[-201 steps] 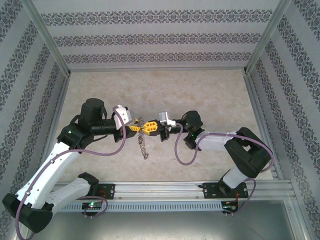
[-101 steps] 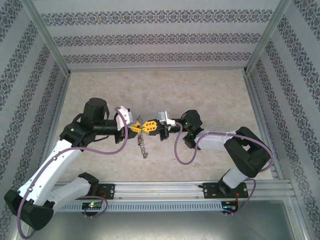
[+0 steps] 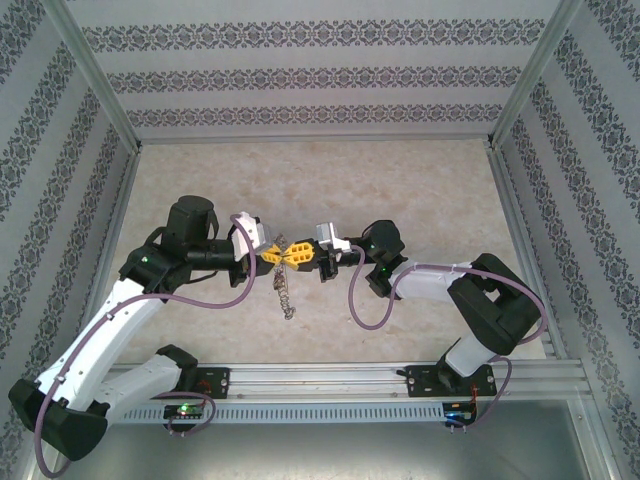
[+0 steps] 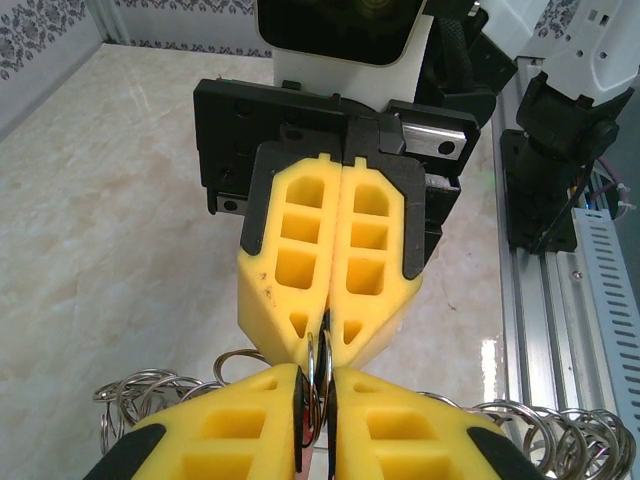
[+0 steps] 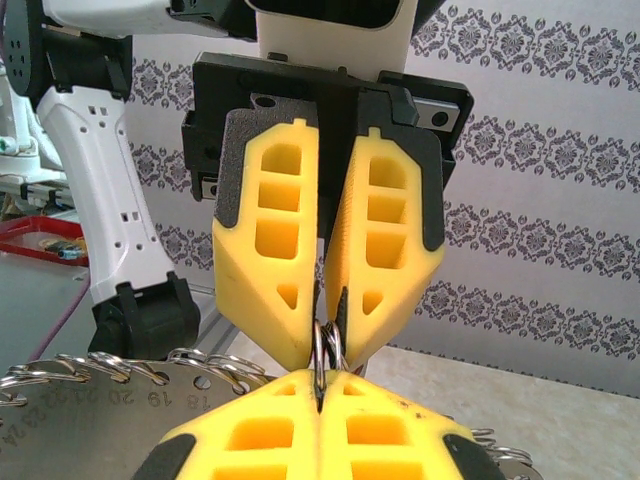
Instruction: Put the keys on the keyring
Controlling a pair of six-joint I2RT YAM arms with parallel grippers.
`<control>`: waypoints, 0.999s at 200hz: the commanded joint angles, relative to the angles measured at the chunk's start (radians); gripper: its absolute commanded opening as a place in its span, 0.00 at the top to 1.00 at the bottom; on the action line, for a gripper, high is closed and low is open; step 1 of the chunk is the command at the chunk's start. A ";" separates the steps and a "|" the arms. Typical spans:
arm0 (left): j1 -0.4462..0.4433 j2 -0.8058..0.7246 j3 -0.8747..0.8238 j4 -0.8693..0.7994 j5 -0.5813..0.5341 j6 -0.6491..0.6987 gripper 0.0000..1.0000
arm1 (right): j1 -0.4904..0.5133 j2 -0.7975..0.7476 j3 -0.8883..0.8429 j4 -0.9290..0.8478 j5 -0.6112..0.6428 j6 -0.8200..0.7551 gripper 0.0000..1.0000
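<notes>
My two grippers meet tip to tip above the middle of the table. The left gripper [image 3: 277, 253] [image 4: 318, 375] is closing its yellow fingers on thin silver rings of the keyring [image 4: 313, 352], and a bit of red [image 4: 304, 432] shows low between its pads; I cannot tell whether that is one of the keys. From the opposite side the right gripper [image 3: 298, 253] [image 5: 322, 378] is shut on the same rings [image 5: 329, 345]. The rest of the keyring hangs below as a silvery chain [image 3: 285, 293].
A grey metal disc [image 5: 90, 410] with numbered holes carries more rings along its edge. An aluminium rail [image 3: 330, 375] runs along the near edge. Purple cables [image 3: 235, 290] loop beside both arms. Patterned walls enclose the table, and a red tray [image 5: 40, 235] lies beyond the left arm.
The left gripper has barely moved, and its jaws have narrowed onto the rings. The right gripper has stayed put and shut.
</notes>
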 commanded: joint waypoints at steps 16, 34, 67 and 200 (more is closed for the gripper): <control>0.006 0.006 0.000 -0.079 -0.035 0.031 1.00 | 0.004 -0.013 0.026 0.071 0.025 0.014 1.00; 0.006 0.003 0.018 -0.093 -0.074 0.035 1.00 | 0.001 -0.010 0.021 0.026 0.010 -0.006 1.00; 0.005 0.021 0.075 -0.177 -0.095 0.072 1.00 | -0.007 -0.091 0.000 -0.319 0.016 -0.246 0.78; -0.015 0.124 0.185 -0.342 -0.123 0.109 1.00 | 0.059 -0.149 0.123 -0.746 0.110 -0.383 0.73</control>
